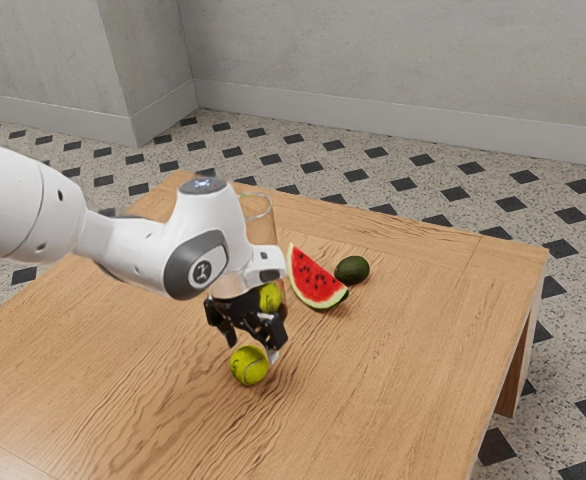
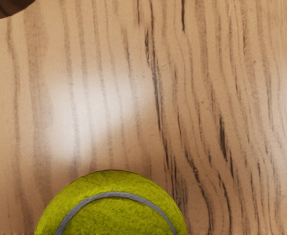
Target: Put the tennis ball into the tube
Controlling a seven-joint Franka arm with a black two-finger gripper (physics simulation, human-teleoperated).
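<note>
One tennis ball (image 1: 250, 367) is being overhung closely by the hand (image 1: 252, 351), whose fingers are being held apart. Beyond the hand, another ball (image 1: 270, 298) is being enclosed by the clear tube (image 1: 262, 225).

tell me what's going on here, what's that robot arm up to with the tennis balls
The robot arm has its tool open just over a tennis ball on the wooden table, and seems about to grasp it. It holds nothing. A second ball is in the clear tube, where the first is presumably meant to go. A watermelon slice and an avocado lie nearby.
</note>
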